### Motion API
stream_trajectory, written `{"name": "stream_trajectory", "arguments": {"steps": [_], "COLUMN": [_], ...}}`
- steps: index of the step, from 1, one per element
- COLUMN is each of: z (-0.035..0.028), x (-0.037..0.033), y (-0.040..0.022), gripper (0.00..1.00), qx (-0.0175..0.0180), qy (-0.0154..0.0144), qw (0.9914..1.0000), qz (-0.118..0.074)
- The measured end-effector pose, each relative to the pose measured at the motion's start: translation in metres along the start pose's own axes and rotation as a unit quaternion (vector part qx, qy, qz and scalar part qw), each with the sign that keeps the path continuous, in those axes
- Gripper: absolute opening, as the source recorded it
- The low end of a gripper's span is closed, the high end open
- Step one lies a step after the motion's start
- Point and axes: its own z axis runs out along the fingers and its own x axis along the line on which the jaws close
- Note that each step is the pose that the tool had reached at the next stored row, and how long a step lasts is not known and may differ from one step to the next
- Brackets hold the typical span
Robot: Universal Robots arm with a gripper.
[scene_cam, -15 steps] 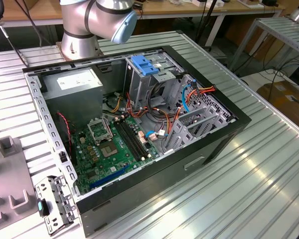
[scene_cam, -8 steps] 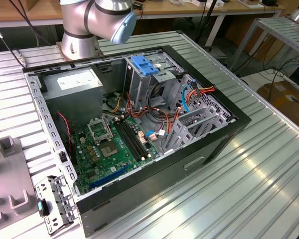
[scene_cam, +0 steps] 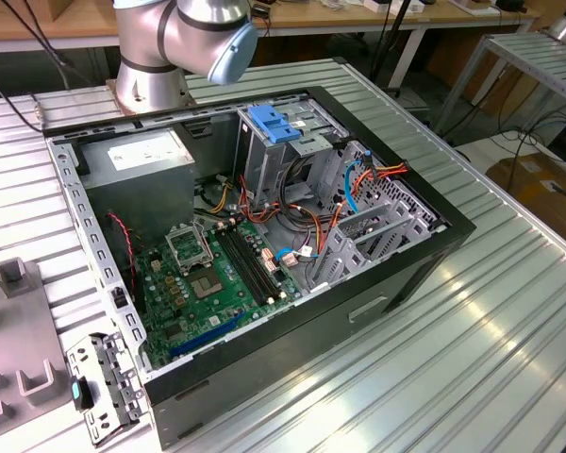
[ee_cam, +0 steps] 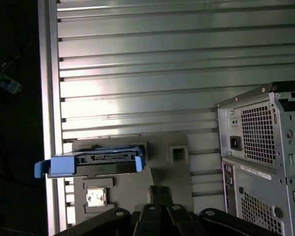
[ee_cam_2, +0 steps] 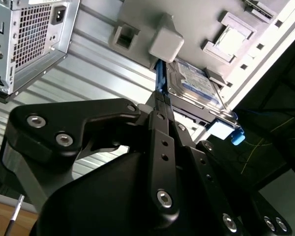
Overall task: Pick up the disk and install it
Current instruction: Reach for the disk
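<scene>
Gripper point(ee_cam_2: 160, 101) is hanging over the grey fixture plate point(ee_cam: 130, 189) near the edge of the ribbed table point(scene_cam: 472, 359). It is shut, with nothing between its fingers. Disk point(ee_cam: 93, 164) is sitting in that plate, with the blue carrier framing the dark drive. Its connector edge is facing the camera in the first wrist view and its label face is showing in the second wrist view. In the second wrist view one blue side rail is lining up just beyond the gripper, but contact cannot be confirmed, and the disk appears to be resting in the plate, not lifted. Plate and disk are lying well apart from the computer case point(scene_cam: 264, 236), which is lying open on the table with its tall silver cage point(scene_cam: 278, 156) and light-blue latch point(scene_cam: 275, 125) standing up inside it. Arm point(scene_cam: 184, 38) is rising from the table beyond the case in the exterior view. Judgement: the pick-up step is in hand and not yet completed, and installation is not begun, since the disk is outside the case. Judgement on the next move: it is calling for the gripper to sit squarely across the carrier's two rails, not beside them. It should be bearing on the plastic frame, not the drive's face, and lifting straight so that nothing snags on the plate's raised blocks point(ee_cam_2: 165, 43).
</scene>
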Motion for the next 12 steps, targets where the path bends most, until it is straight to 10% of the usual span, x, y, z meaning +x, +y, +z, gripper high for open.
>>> {"name": "stream_trajectory", "arguments": {"steps": [12], "z": [0.0062], "x": [0.0525], "y": [0.0083], "gripper": [0.11], "qx": [0.0004], "qy": [0.0057], "qw": [0.99998], "qz": [0.000]}}
